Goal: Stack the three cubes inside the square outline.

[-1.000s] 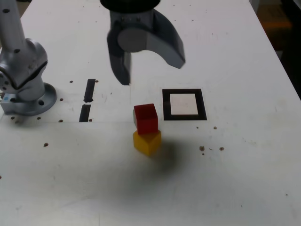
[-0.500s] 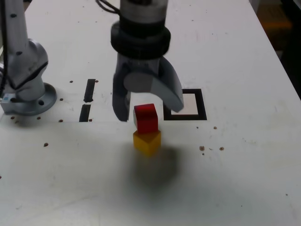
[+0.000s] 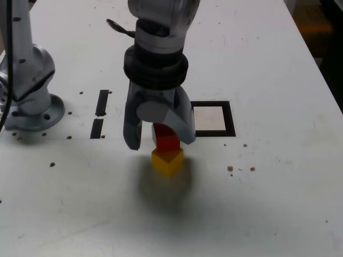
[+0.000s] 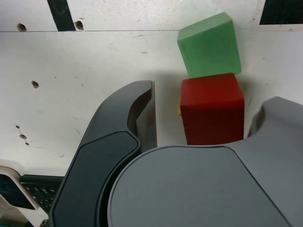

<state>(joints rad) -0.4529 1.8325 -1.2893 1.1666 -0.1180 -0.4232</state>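
Your pincer (image 3: 161,140) stands fairly wide and is lowered around the red cube (image 3: 167,140), with nothing gripped. You have that red cube resting on the yellow cube (image 3: 168,163), whose near part shows beneath it, and the green cube (image 4: 210,47) just beside them on the far side. The square outline (image 3: 230,120) lies on the counter (image 3: 278,187), to the right and a little farther off.
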